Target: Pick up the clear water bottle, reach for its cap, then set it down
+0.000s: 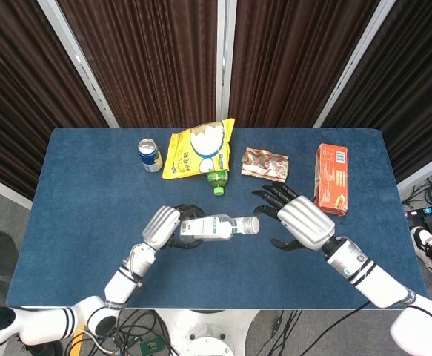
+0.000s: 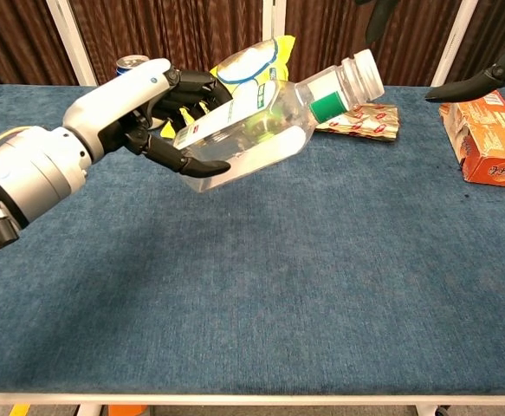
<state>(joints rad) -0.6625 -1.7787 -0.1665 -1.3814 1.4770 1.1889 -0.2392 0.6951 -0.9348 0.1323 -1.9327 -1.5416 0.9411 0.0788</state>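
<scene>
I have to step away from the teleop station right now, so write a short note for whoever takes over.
Left hand holds the clear water bottle lifted above the table, tilted, cap pointing toward the right hand.
Right hand is open, fingers spread, close beside the cap but apart from it.
Done: the pick-up.
Left: bring the right hand onto the cap, then set the bottle down on the table.
</scene>
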